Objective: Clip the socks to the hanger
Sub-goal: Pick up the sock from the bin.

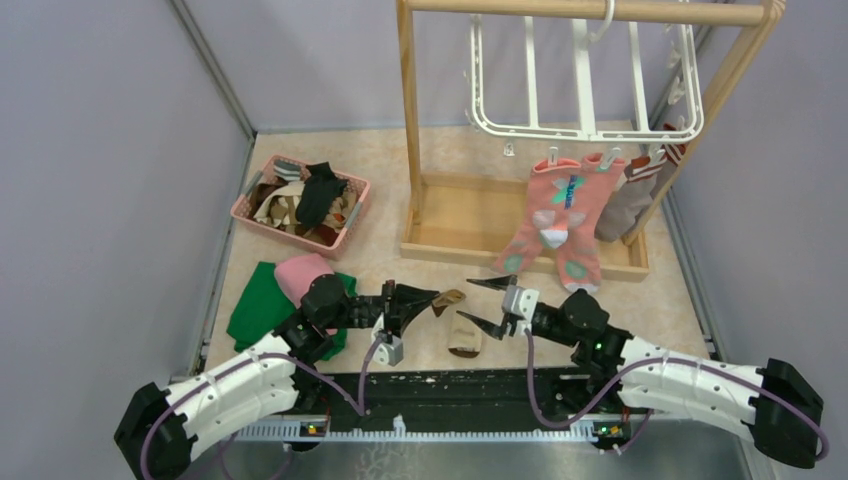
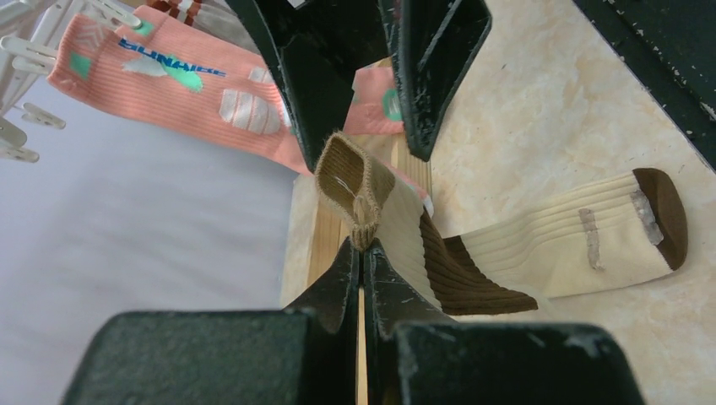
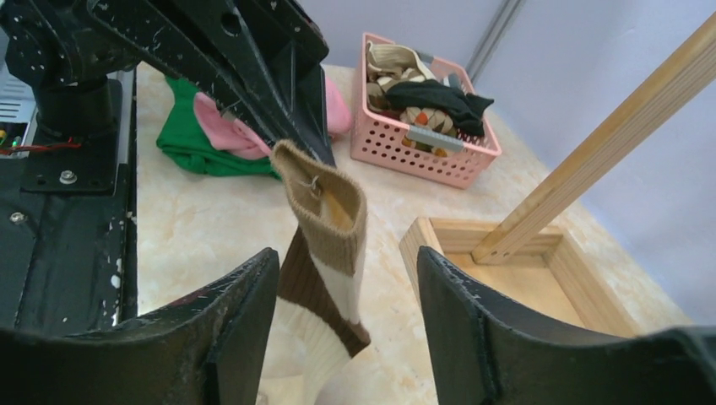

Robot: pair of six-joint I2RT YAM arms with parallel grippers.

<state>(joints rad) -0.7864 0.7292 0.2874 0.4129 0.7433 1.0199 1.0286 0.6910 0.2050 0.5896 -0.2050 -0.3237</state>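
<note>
The left gripper [image 2: 363,249] is pressed together, pinching only the rim of a brown and cream striped sock [image 2: 540,245] at its cuff, which gapes open past the fingertips. The sock's foot trails down onto the table [image 1: 430,160]. The right gripper [image 3: 346,261] is spread, its jaws on either side of the hanging sock and apparently not touching it. The white hanger [image 1: 585,130], with a pink sock [image 1: 555,215] already clipped on, hangs well apart at the back. The pinch looks thin: if the right gripper closes off-centre, it could tug the cuff free or catch a single layer.
</note>
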